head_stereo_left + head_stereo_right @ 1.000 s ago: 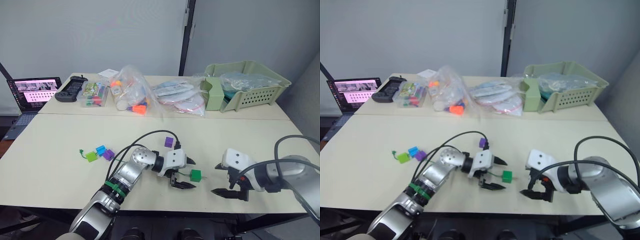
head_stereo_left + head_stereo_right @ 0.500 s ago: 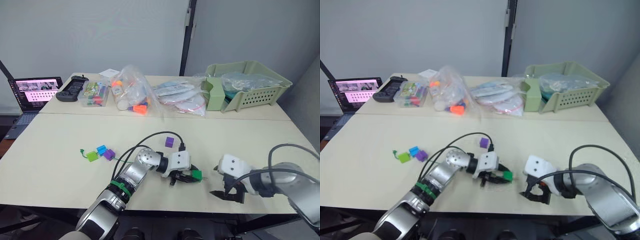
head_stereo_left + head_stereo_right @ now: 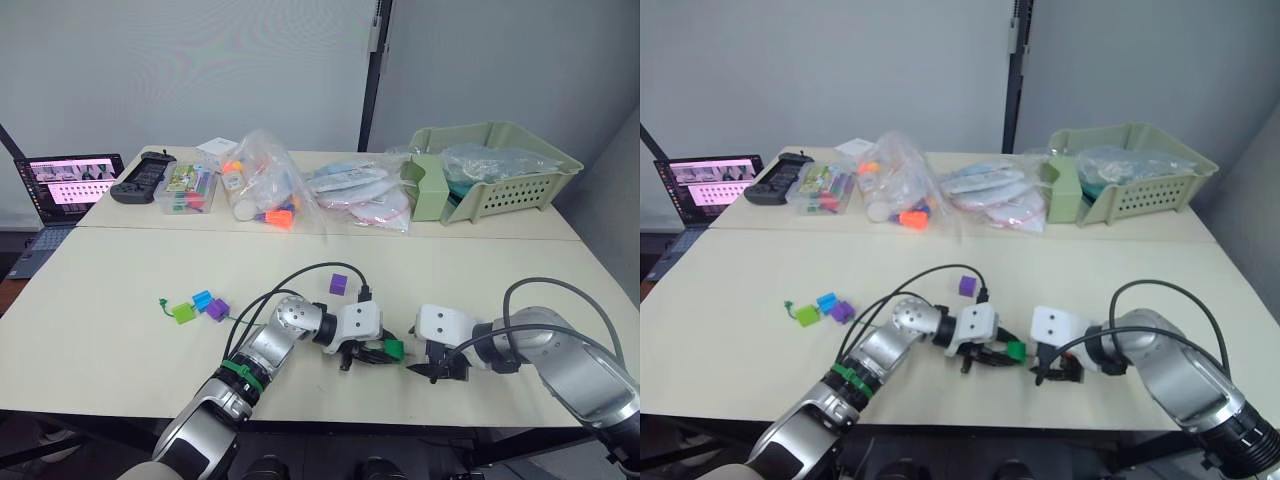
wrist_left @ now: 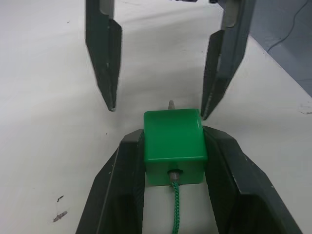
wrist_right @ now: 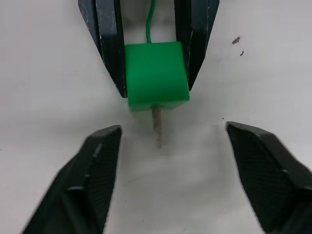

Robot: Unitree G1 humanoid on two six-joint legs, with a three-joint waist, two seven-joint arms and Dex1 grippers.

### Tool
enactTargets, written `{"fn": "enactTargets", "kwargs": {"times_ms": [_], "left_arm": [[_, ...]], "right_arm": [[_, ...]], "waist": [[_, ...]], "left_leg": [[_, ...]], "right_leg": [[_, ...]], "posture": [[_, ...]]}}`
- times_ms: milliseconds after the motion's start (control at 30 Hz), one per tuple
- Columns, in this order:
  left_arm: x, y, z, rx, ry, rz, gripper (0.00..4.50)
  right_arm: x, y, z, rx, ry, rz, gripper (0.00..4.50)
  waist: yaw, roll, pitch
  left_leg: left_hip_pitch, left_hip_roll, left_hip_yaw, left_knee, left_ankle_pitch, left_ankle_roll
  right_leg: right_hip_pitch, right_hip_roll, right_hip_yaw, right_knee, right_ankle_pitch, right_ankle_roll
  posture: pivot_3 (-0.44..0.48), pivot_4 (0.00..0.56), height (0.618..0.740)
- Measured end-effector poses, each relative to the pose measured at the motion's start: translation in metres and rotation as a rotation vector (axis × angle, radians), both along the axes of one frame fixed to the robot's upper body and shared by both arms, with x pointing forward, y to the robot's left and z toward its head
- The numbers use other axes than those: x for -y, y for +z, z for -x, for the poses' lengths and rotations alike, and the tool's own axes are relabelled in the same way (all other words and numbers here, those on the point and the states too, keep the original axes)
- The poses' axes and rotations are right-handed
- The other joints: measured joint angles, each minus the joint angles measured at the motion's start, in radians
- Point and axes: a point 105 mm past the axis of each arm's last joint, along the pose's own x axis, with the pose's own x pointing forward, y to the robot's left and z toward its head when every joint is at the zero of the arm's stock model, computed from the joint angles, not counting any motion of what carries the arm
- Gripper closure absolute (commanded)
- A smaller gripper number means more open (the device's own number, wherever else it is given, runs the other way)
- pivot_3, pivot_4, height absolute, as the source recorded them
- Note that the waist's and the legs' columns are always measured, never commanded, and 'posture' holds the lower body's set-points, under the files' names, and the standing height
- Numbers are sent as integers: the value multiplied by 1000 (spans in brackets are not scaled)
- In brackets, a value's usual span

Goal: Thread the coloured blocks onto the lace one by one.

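On the near surface (image 3: 120, 300), a block (image 4: 173, 141) sits between the left gripper's (image 4: 173, 168) fingers (image 4: 122, 190), with the lace (image 4: 174, 209) running back between them from its near face and the lace tip (image 5: 157, 127) sticking out of its far face. The right gripper (image 5: 168, 161) faces it from the right, its fingers (image 5: 92, 175) set either side of the tip, apart from it. Behind the left fingers lies one loose block (image 3: 339, 284). Well to their left, three blocks (image 3: 200, 306) lie clustered. A basket (image 3: 500, 190) and bags stand on the far surface, and a laptop beyond the table's left edge.
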Motion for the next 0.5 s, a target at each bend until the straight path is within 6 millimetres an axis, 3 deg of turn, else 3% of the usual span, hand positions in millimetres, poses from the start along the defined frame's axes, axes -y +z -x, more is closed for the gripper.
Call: {"fn": "enactTargets", "kwargs": {"times_ms": [233, 500], "left_arm": [[-1, 0, 0, 1, 2, -2, 3324], [-4, 0, -2, 2, 14, -12, 3324]], "right_arm": [[-5, -8, 0, -30, -14, -24, 4485], [-2, -9, 1, -45, -24, -18, 4500]], "waist": [[0, 0, 0], [0, 0, 0]], "left_leg": [[0, 0, 0, 0, 0, 0], [0, 0, 0, 0, 0, 0]], "right_leg": [[0, 0, 0, 0, 0, 0], [0, 0, 0, 0, 0, 0]], "posture": [[0, 150, 734], [0, 150, 734]]}}
